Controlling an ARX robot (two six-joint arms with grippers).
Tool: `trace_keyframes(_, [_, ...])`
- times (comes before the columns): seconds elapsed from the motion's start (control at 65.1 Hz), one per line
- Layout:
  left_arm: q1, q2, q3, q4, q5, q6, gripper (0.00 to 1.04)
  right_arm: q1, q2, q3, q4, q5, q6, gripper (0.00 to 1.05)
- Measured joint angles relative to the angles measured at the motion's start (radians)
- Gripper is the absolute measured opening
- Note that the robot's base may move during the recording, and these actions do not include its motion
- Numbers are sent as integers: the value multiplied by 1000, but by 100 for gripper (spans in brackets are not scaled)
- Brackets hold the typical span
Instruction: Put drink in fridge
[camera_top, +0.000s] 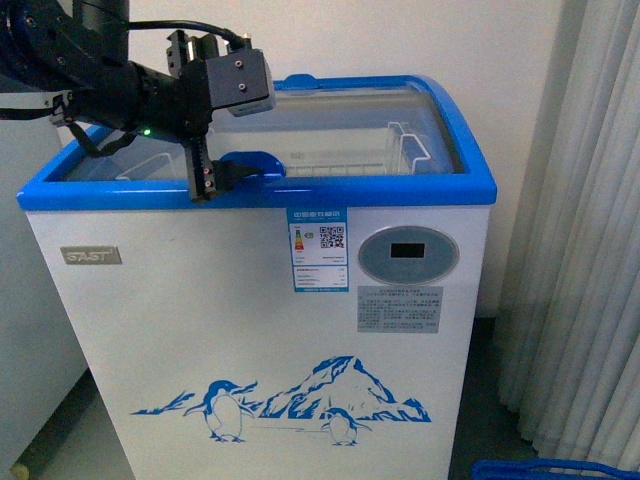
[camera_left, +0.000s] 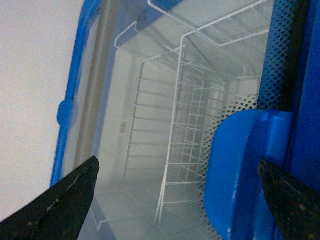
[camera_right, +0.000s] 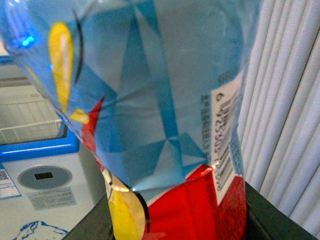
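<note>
The fridge (camera_top: 200, 330) is a white chest freezer with a blue rim, a penguin decal and a curved glass lid (camera_top: 350, 115). My left gripper (camera_top: 205, 180) is open and points down at the lid's blue handle (camera_top: 250, 163) on the front rim. In the left wrist view the gripper (camera_left: 177, 200) straddles the handle (camera_left: 240, 170), with one black finger (camera_left: 65, 200) over the glass. My right gripper (camera_right: 175, 222) is shut on the drink bottle (camera_right: 150, 100), which has a blue, red and yellow label. It is off to the fridge's (camera_right: 40, 150) right and out of the front view.
A white wire basket (camera_top: 400, 150) hangs inside the fridge and also shows in the left wrist view (camera_left: 190, 125). A tall grey-white cabinet (camera_top: 30, 300) stands at the left. Pale curtains (camera_top: 570, 250) hang at the right. A blue object (camera_top: 540, 468) lies on the floor.
</note>
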Motion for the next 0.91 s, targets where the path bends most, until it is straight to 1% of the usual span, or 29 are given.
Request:
trace_keyframes(0.092, [-5, 36, 69, -39, -2, 2, 97, 0, 0, 0, 0, 0, 0, 41])
trace_keyframes(0.169, [-5, 93, 171, -73, 2, 2, 97, 0, 0, 0, 0, 0, 0, 41])
trace_keyframes(0.246, [-5, 190, 344, -109, -16, -2, 97, 0, 0, 0, 0, 0, 0, 41])
trace_keyframes(0.307, [-5, 305, 558, -183, -59, -2, 97, 0, 0, 0, 0, 0, 0, 41])
trace_keyframes(0.322, [-5, 305, 558, -183, -59, -2, 97, 0, 0, 0, 0, 0, 0, 41])
trace_keyframes(0.399, [-4, 391, 704, -194, -97, -25, 97, 0, 0, 0, 0, 1, 0, 41])
trace_keyframes(0.445, [-5, 409, 730, -179, -112, -25, 97, 0, 0, 0, 0, 1, 0, 41])
trace_keyframes(0.461, [-6, 443, 772, -137, -167, -54, 97, 0, 0, 0, 0, -2, 0, 41])
trace_keyframes(0.476, [-6, 443, 772, -137, -167, -54, 97, 0, 0, 0, 0, -2, 0, 41])
trace_keyframes(0.522, [-5, 478, 818, -86, -240, -84, 97, 1, 0, 0, 0, -2, 0, 41])
trace_keyframes(0.537, [-5, 478, 818, -86, -240, -84, 97, 1, 0, 0, 0, -2, 0, 41])
trace_keyframes(0.583, [-3, 504, 847, -43, -293, -113, 97, 1, 0, 0, 0, 0, 0, 41])
trace_keyframes(0.599, [-3, 504, 847, -43, -293, -113, 97, 1, 0, 0, 0, 0, 0, 41])
trace_keyframes(0.614, [-2, 516, 863, -18, -320, -113, 97, 1, 0, 0, 0, 1, 0, 41])
trace_keyframes(0.629, [-1, 526, 875, 6, -339, -157, 97, 1, 0, 0, 0, 1, 0, 41])
trace_keyframes(0.706, [1, 541, 893, 40, -362, -199, 97, 1, 0, 0, 0, 0, 0, 41])
trace_keyframes(0.737, [-1, 548, 905, 71, -396, -219, 97, 1, 0, 0, 0, 0, 0, 41])
trace_keyframes(0.752, [-1, 548, 905, 71, -396, -219, 97, 1, 0, 0, 0, 0, 0, 41])
trace_keyframes(0.798, [1, 552, 933, 116, -504, -275, 97, 1, 0, 0, 0, -3, 0, 41])
trace_keyframes(0.844, [9, 551, 944, 134, -504, -275, 97, 1, 0, 0, 0, -2, 0, 41])
trace_keyframes(0.86, [17, 550, 959, 147, -557, -317, 97, 1, 0, 0, 0, 0, 0, 41])
trace_keyframes(0.906, [36, 541, 981, 160, -605, -338, 97, 1, 0, 0, 0, 3, 0, 41])
